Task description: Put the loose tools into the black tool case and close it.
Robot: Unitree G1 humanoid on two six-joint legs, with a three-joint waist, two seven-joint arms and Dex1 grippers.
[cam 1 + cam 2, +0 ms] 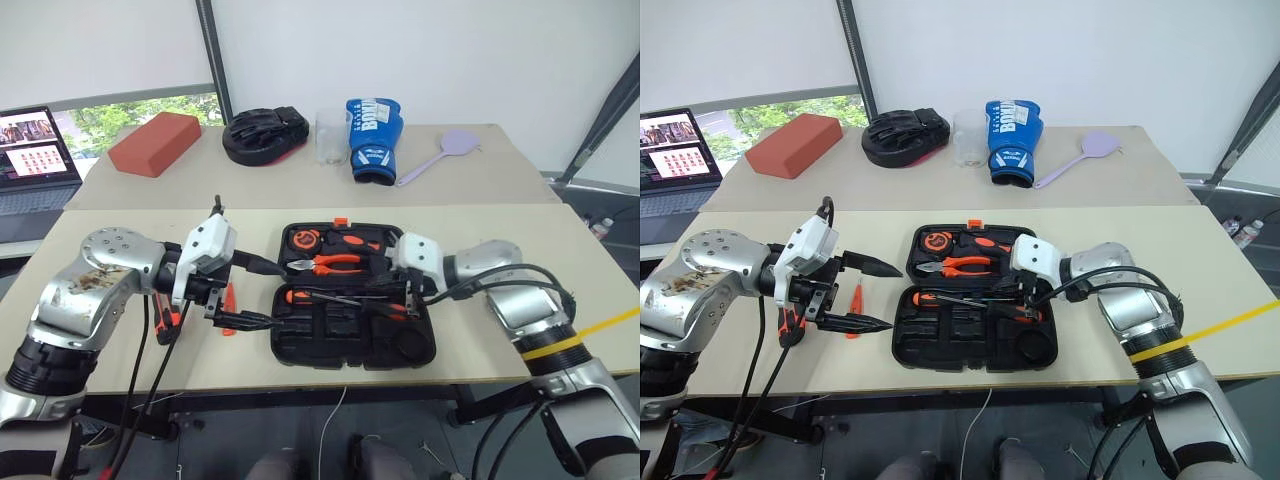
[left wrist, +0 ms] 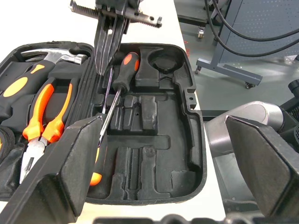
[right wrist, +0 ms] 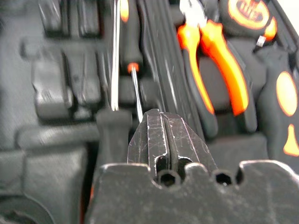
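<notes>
The black tool case [image 1: 940, 365] lies open in the middle of the near table. Two screwdrivers [image 2: 127, 70] [image 2: 96, 177] lie crossed in its front half. My right gripper [image 1: 995, 293] is shut, and its fingertips [image 3: 161, 121] point down at the screwdriver shafts; I cannot tell whether they pinch one. My left gripper [image 1: 892, 297] hovers open just left of the case, with nothing between its fingers [image 2: 70, 168]. A small orange tester pen [image 1: 855, 298] lies on the table under it. An orange-black tool [image 1: 787, 325], perhaps the utility knife, is partly hidden behind my left arm.
Orange-handled pliers [image 1: 335, 262], a hammer [image 2: 60, 58] and a tape measure [image 1: 303, 240] fill the case's back half. On the far table stand a red block [image 1: 155, 143], a black mitt [image 1: 263, 135], a clear cup [image 1: 331, 135], a blue boxing glove [image 1: 373, 138] and a lilac paddle [image 1: 445, 152]. A laptop [image 1: 35, 160] is at far left.
</notes>
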